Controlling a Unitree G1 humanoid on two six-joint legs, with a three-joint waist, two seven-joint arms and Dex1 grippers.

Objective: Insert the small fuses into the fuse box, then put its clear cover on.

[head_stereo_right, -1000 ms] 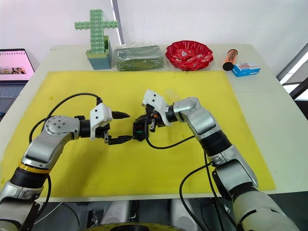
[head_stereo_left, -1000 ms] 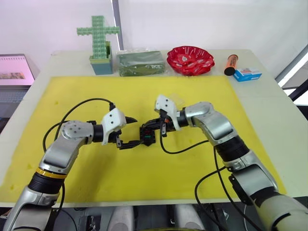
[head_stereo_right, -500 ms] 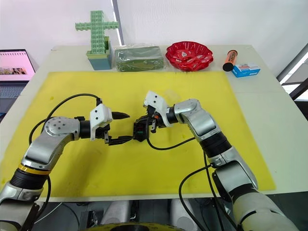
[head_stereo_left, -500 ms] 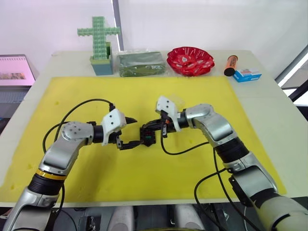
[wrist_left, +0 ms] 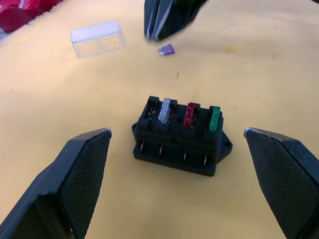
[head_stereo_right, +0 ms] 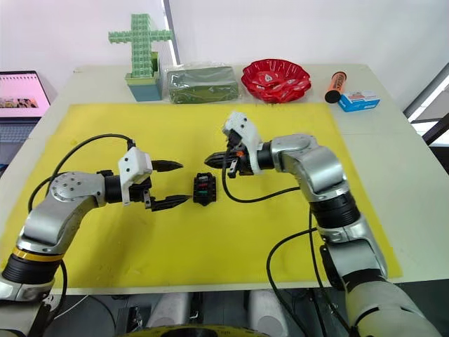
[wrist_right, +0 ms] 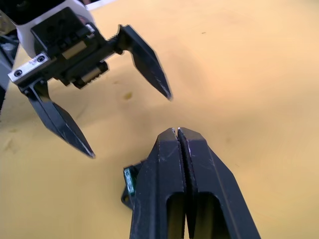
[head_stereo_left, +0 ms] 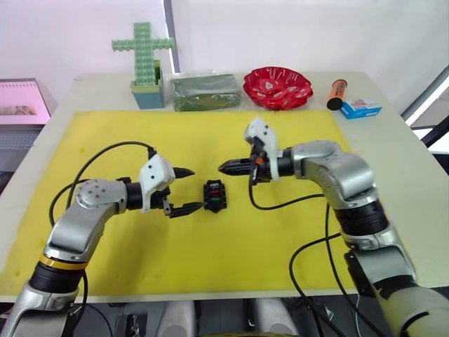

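Observation:
The black fuse box (wrist_left: 179, 137) sits free on the yellow mat (head_stereo_left: 280, 232). A pale grey fuse (wrist_left: 164, 110), a red fuse (wrist_left: 190, 114) and a green fuse (wrist_left: 214, 118) stand in its top slots. A purple fuse (wrist_left: 167, 49) lies loose on the mat beyond it, near the clear cover (wrist_left: 97, 38). My left gripper (head_stereo_left: 197, 189) is open just left of the box, not touching it. My right gripper (head_stereo_left: 222, 168) is shut with nothing seen between its fingers, hovering just behind and above the box.
Along the table's far edge stand a green block cross (head_stereo_left: 144, 53), a clear bag of green stuff (head_stereo_left: 205, 91), a red bowl (head_stereo_left: 277, 87), an orange tube (head_stereo_left: 337, 93) and a blue-white carton (head_stereo_left: 359, 108). A laptop (head_stereo_left: 21, 105) sits off the left edge.
My right gripper has pulled up and back from the fuse box. My left gripper has barely moved and is still just left of the box, which now stands alone.

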